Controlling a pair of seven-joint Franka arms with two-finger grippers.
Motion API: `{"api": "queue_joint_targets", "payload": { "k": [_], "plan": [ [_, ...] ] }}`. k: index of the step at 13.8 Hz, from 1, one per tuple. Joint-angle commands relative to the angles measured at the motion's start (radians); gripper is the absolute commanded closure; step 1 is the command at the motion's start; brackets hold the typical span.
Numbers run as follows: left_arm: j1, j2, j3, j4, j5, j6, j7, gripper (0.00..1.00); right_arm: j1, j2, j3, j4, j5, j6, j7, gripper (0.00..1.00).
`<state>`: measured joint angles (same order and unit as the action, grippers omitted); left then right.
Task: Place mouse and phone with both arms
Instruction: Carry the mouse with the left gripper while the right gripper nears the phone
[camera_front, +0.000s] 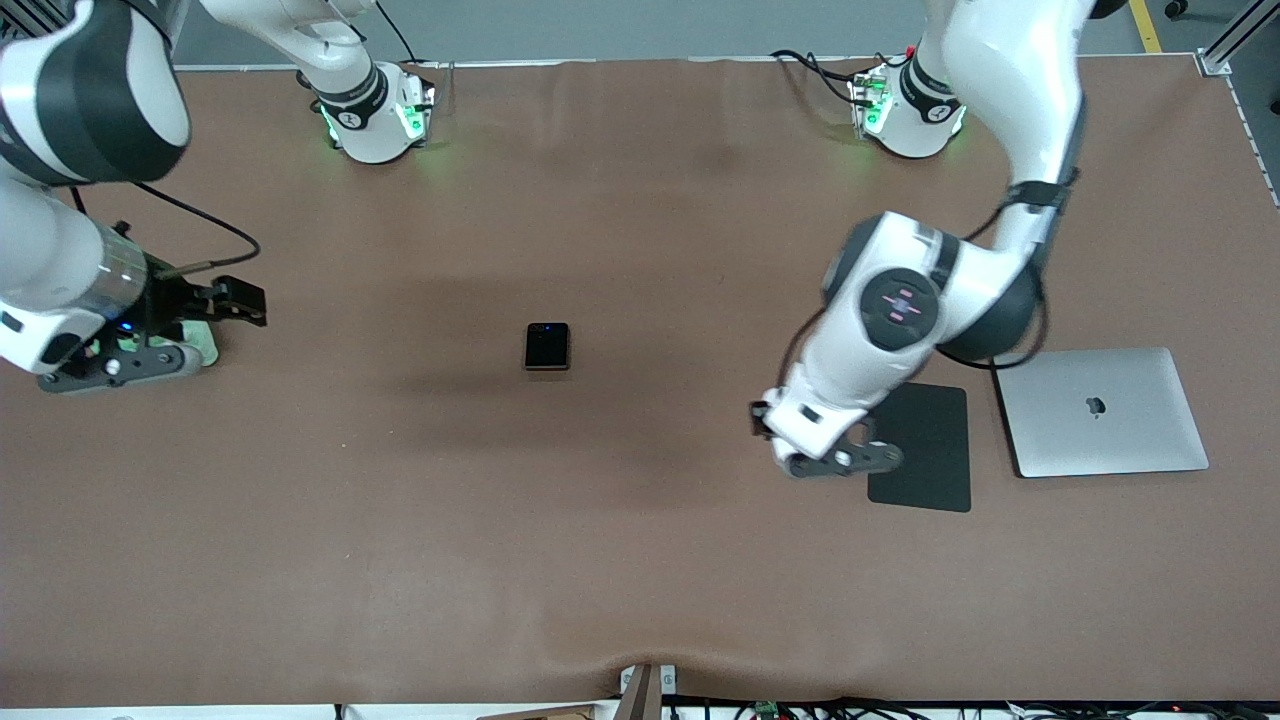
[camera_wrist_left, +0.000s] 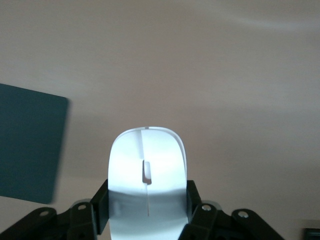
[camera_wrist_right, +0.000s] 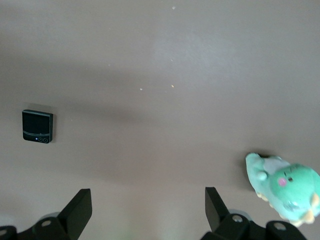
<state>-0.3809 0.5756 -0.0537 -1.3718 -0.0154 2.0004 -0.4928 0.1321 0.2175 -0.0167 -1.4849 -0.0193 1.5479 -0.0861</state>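
The white mouse (camera_wrist_left: 147, 170) is clamped between the fingers of my left gripper (camera_wrist_left: 147, 207). In the front view it is hidden under that hand. The left gripper (camera_front: 842, 459) hangs over the edge of the matte black pad (camera_front: 922, 447) that faces the middle of the table; the pad also shows in the left wrist view (camera_wrist_left: 27, 145). The small black phone (camera_front: 547, 346) lies flat at the table's middle and shows in the right wrist view (camera_wrist_right: 37, 126). My right gripper (camera_wrist_right: 148, 205) is open and empty, over the right arm's end of the table (camera_front: 150, 358), well apart from the phone.
A closed silver laptop (camera_front: 1100, 411) lies beside the black pad toward the left arm's end. A green plush toy (camera_front: 200, 345) sits by the right gripper and shows in the right wrist view (camera_wrist_right: 285, 191). The brown table (camera_front: 420, 520) stretches round the phone.
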Motion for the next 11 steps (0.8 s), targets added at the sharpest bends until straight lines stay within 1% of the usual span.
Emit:
{"api": "queue_joint_targets", "payload": {
  "k": [1,4,6,7,9,11],
  "plan": [
    [0.075,-0.028,-0.008,-0.036,-0.021,-0.046,0.103,1.00,0.046,0.042,-0.002,0.014,0.002,0.032,0.051,0.00],
    [0.164,-0.030,-0.008,-0.078,-0.021,-0.072,0.268,1.00,0.113,0.095,0.000,0.000,0.005,0.079,0.187,0.00],
    [0.197,-0.016,-0.008,-0.099,-0.014,-0.063,0.327,1.00,0.162,0.098,0.000,-0.061,0.007,0.159,0.279,0.00],
    [0.201,-0.010,-0.005,-0.116,-0.009,-0.052,0.342,1.00,0.182,0.098,0.000,-0.093,0.007,0.200,0.320,0.00],
    [0.246,-0.008,-0.006,-0.151,-0.006,-0.019,0.397,1.00,0.218,0.111,0.000,-0.142,0.015,0.273,0.388,0.00],
    [0.269,-0.003,-0.006,-0.188,-0.006,0.050,0.448,1.00,0.241,0.146,0.000,-0.146,0.053,0.311,0.422,0.00]
  ]
}}
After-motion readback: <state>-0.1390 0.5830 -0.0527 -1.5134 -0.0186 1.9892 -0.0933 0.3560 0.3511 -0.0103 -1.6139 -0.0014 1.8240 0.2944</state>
